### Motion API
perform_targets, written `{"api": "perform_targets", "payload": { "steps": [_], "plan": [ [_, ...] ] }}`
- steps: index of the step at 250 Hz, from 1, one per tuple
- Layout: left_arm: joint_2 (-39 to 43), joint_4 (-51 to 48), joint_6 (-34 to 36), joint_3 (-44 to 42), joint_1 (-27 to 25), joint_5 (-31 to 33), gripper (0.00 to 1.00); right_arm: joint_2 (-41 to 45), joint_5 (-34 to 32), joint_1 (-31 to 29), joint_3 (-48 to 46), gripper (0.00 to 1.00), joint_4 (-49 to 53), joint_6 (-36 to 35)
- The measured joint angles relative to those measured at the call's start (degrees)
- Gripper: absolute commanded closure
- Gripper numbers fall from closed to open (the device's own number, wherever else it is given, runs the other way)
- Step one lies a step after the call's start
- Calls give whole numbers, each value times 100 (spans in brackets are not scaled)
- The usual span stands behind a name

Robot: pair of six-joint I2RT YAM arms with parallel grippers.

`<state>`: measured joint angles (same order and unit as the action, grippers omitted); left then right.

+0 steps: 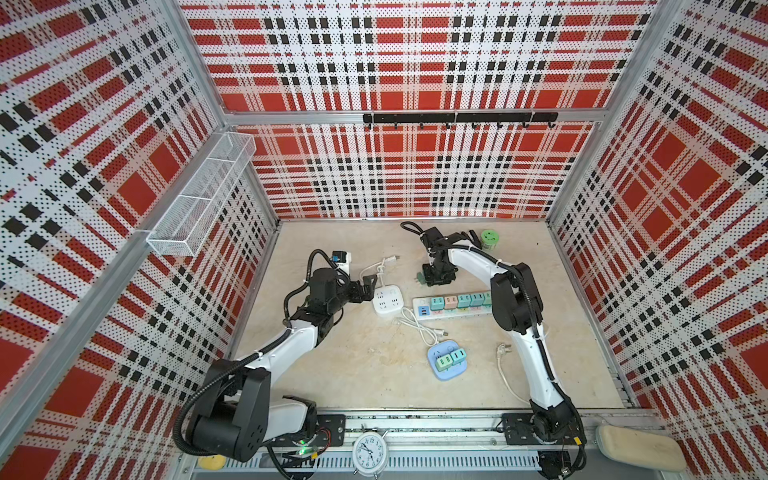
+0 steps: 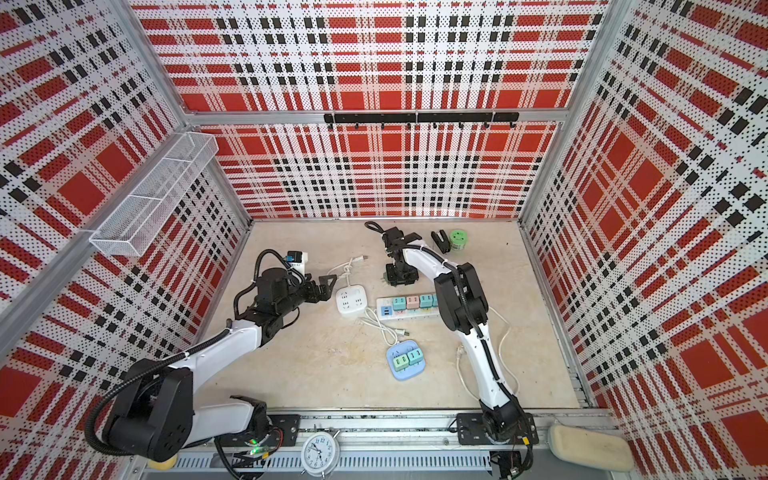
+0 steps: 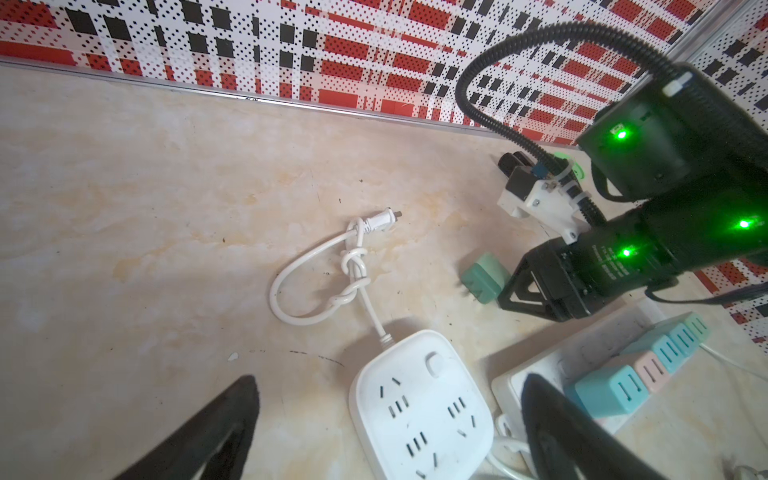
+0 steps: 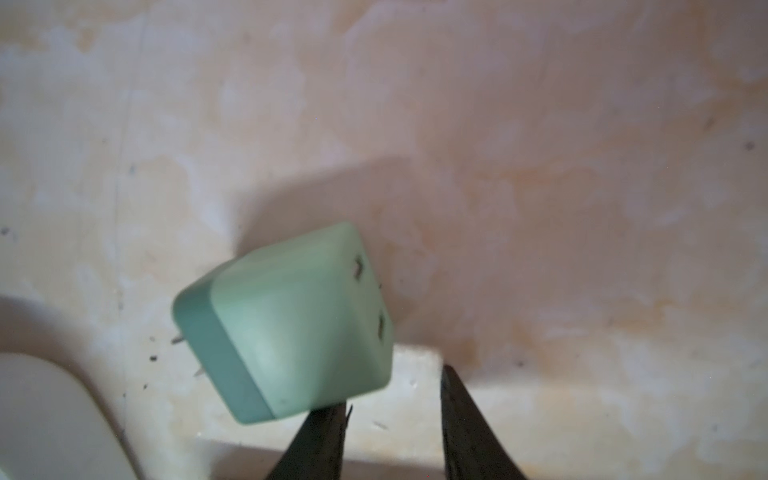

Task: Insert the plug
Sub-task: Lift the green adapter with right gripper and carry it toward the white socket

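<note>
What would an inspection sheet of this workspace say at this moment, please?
Surface: beige table, mottled, with dark specks.
Job's things: green plug on the table, not plugged in; white square socket, outlets empty; power strip carrying a row of coloured plugs.
Clutter: blue socket block holding two green plugs; round green socket; alarm clock at the front edge.
Tools: left tool open, beside the square socket; right tool has its jaws apart with nothing between them, and the plug sits beside one finger.
Cables: knotted white cable; loose white cable.
Surroundings: plaid walls; wire basket; hook rail.
</note>
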<state>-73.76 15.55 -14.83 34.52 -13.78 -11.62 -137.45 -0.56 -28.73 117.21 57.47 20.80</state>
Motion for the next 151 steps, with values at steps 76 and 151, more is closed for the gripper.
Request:
{"api": "perform_targets", "payload": {
  "steps": [76, 151],
  "plan": [
    [26, 31, 0, -31, 0, -4, 1, -601, -61, 107, 1082, 55, -109, 7],
    [181, 87, 13, -114, 0, -68, 1, -186, -251, 17, 723, 34, -581, 247]
  ]
}}
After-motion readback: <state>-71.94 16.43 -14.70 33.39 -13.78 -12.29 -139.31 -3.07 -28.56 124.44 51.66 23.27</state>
